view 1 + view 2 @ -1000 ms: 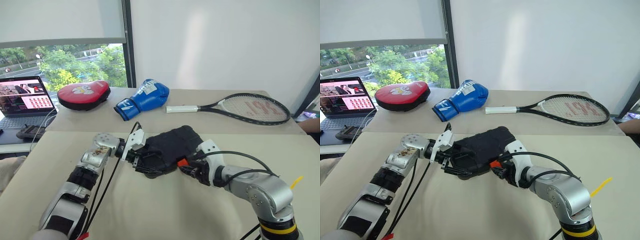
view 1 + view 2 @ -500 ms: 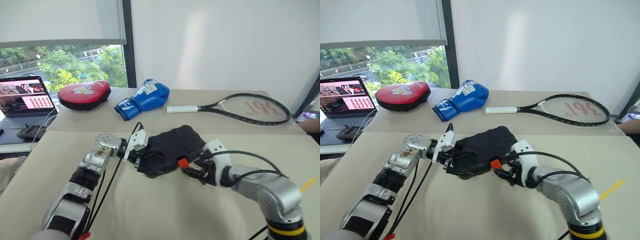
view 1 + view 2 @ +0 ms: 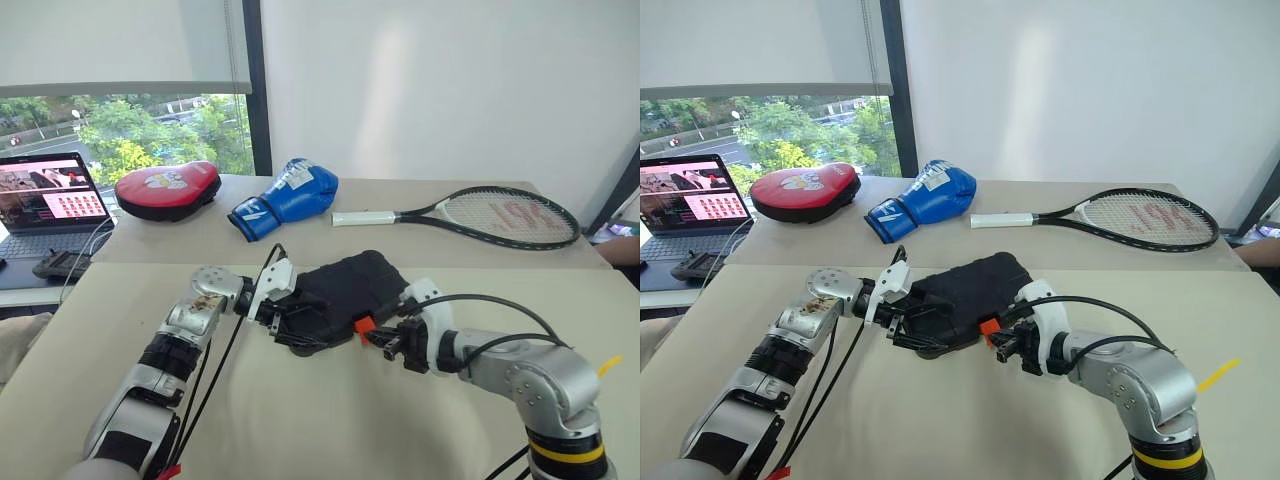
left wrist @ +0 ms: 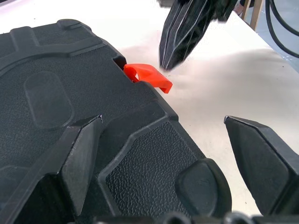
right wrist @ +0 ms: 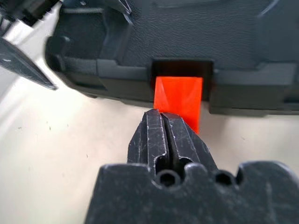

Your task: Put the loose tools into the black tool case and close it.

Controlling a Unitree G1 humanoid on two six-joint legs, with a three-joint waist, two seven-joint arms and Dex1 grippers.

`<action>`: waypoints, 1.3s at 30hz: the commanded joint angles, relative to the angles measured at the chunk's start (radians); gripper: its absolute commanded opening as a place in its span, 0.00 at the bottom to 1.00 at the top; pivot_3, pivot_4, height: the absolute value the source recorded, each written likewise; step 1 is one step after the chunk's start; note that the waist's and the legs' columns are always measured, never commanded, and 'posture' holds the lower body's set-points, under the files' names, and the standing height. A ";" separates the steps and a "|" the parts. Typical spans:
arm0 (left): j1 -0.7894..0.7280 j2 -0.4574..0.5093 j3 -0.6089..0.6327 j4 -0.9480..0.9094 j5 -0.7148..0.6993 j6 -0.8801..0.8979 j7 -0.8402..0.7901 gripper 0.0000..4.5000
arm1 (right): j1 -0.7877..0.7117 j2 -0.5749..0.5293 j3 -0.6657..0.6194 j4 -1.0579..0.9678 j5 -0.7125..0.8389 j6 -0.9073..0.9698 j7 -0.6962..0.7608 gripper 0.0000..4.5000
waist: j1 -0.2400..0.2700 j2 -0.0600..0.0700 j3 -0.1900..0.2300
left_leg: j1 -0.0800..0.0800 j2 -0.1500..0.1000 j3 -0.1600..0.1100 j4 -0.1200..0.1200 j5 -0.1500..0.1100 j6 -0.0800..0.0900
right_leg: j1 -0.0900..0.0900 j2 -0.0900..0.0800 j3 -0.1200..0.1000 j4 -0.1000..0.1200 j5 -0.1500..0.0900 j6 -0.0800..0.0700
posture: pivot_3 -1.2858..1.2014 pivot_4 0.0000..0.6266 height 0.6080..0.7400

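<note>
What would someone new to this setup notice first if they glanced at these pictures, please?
Most likely the black tool case, closed on the near table between both arms, with its orange latch sticking out. The right gripper, fingers shut, has its tip right at that latch, while the left gripper straddles a corner of the case with fingers wide apart. Behind, on the far table, lie a blue boxing glove and a tennis racket.

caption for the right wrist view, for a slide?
Shut right gripper tips at the orange latch of the closed black tool case.
</note>
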 commanded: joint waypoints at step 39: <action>0.849 0.286 0.692 -0.875 -0.436 0.594 0.384 1.00 | 0.874 -0.196 -0.610 -0.284 -0.007 -0.698 0.426 0.99 | 0.004 0.001 0.001 | 0.005 0.000 0.000 -0.009 0.004 -0.010 | 0.001 -0.005 0.002 -0.002 -0.004 0.003 | 0.52 0.24 1.00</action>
